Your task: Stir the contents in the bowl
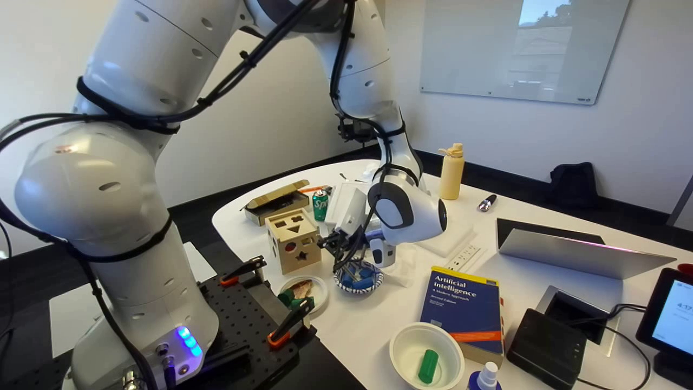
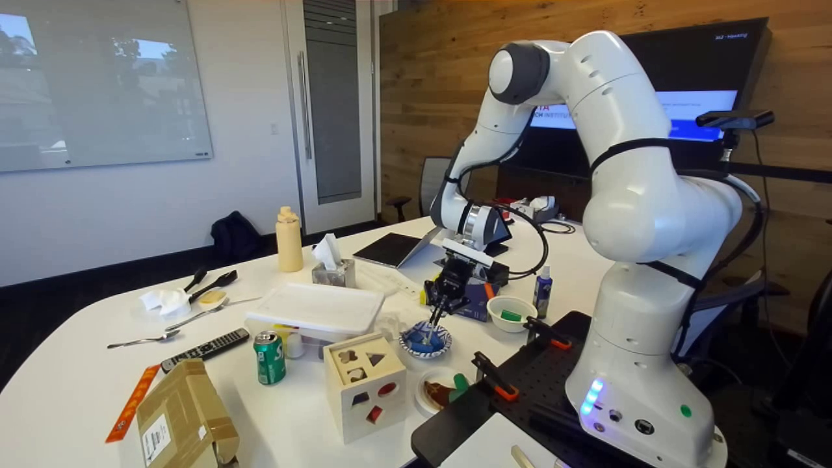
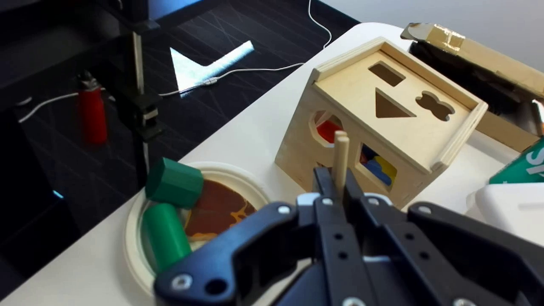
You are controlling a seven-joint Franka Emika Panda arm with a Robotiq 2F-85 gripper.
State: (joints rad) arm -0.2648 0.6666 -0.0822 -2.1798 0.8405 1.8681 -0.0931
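A small bowl with a blue-and-white patterned rim (image 1: 360, 291) stands on the table, seen in both exterior views. Blue blocks (image 1: 364, 283) lie in it. Directly above the bowl, my gripper (image 2: 437, 313) points mostly sideways. Its jaws are shut on thin wooden sticks (image 3: 341, 159), whose upper ends poke out between the fingertips in the wrist view. In an exterior view the pale lower part of the sticks (image 2: 429, 335) reaches down among the blocks. Whether the tips touch the bowl's bottom cannot be made out. The wrist view does not show the bowl.
Close beside the bowl are a wooden shape-sorter box (image 2: 365, 390) and a plate (image 1: 323, 297) carrying green blocks. A lidded plastic container (image 2: 315, 309) sits behind. A blue book (image 1: 463, 306) and a white bowl (image 1: 398, 352) with a green block lie on the far side.
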